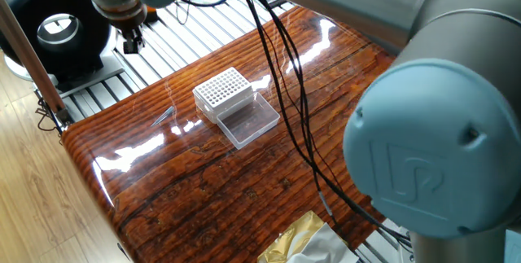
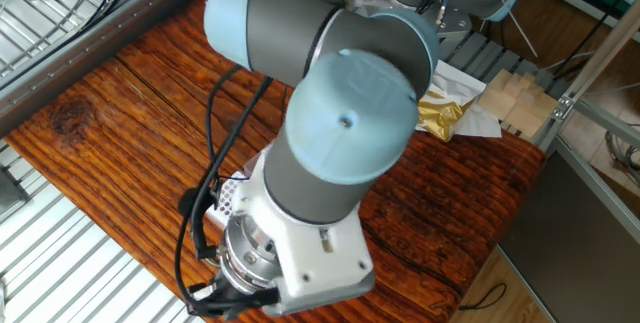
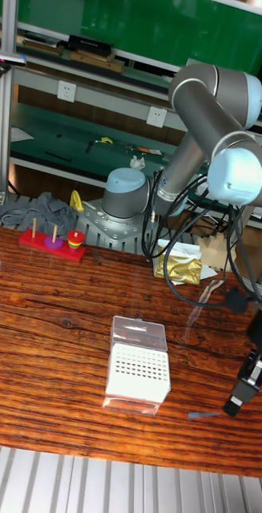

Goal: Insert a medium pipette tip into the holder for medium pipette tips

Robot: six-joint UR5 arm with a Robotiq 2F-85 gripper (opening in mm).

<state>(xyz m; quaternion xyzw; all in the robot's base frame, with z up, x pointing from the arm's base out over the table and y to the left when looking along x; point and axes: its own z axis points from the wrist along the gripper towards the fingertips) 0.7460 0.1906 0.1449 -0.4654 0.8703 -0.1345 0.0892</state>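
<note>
Gripper (image 3: 241, 393) poised off the table edge, beside the loose tip (image 3: 201, 414), finger gap unreadable; could skid the tip, well short of holder (image 3: 139, 365).

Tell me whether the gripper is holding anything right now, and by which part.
Nothing appears held. The gripper hangs off the table edge, with nothing seen between its fingers; a small pipette tip lies on the table beside it, apart from the holder.
</note>
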